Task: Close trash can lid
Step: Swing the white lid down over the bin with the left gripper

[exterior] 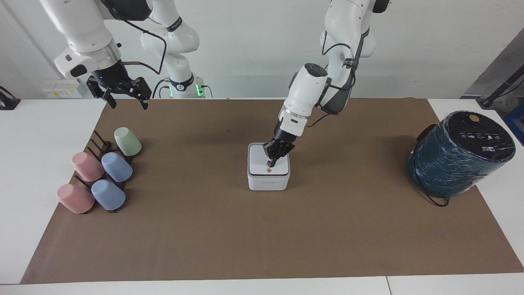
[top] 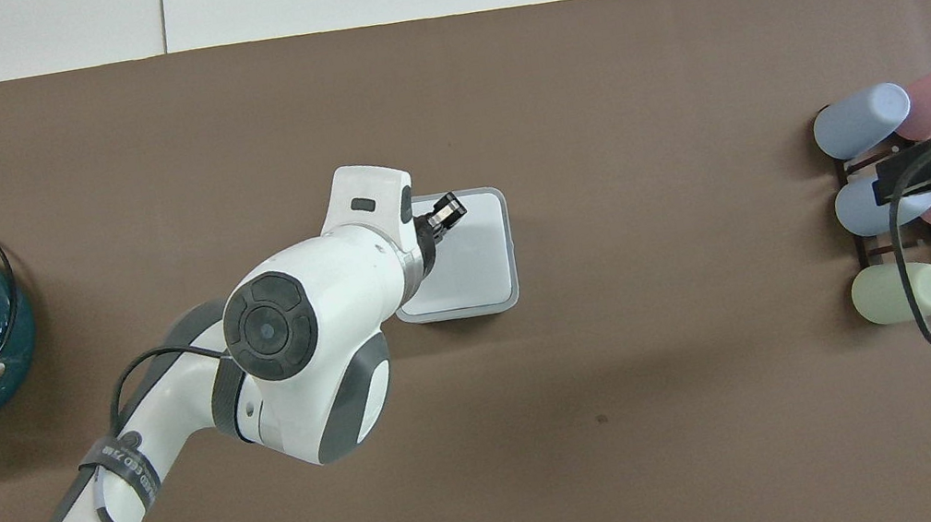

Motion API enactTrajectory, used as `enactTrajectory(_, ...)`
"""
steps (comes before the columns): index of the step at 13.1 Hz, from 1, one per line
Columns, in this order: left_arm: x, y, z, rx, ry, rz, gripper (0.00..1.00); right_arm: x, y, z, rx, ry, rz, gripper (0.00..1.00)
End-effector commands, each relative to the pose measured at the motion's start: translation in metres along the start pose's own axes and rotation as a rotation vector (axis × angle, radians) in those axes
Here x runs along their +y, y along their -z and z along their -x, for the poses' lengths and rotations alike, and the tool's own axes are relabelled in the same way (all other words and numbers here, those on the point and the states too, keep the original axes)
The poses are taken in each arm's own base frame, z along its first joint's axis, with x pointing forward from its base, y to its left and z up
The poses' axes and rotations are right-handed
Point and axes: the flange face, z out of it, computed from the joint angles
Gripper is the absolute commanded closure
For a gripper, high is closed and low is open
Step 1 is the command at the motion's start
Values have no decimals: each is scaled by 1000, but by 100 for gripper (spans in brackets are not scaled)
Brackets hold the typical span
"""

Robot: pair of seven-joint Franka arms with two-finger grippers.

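The white square trash can (exterior: 268, 183) stands in the middle of the brown mat. Its white lid (exterior: 258, 157) lies flat on the can, with the small orange-brown dot (exterior: 268, 169) facing up. The contents are hidden. My left gripper (exterior: 271, 162) is shut and its tips rest on the top of the lid, just beside the dot. In the overhead view the left gripper (top: 446, 211) is over the lid (top: 477, 261), and the can's grey rim (top: 509, 245) shows around it. My right gripper (exterior: 119, 93) is open and waits raised over the cup rack's end of the table.
A large dark teal cylinder (exterior: 458, 157) with a black top stands at the left arm's end of the table. A dark rack (exterior: 100, 147) holding several pastel cups (exterior: 116, 166) stands at the right arm's end.
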Motion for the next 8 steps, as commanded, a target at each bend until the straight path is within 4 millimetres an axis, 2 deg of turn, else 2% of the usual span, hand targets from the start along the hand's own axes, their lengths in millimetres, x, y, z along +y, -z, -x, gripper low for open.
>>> enactTrajectory(1, -6, -14, 2, -8, 14, 3, 93, 3, 3, 5, 2, 16, -20, 0)
enactTrajectory(2, -9, -19, 2, -12, 14, -4, 93, 3, 3, 5, 2, 16, -20, 0)
enactTrajectory(5, 5, -10, -8, -18, 17, -5, 93, 3, 3, 5, 2, 16, -20, 0)
enactTrajectory(8, 30, 18, -25, -66, 11, -60, 93, 3, 3, 5, 2, 16, -20, 0)
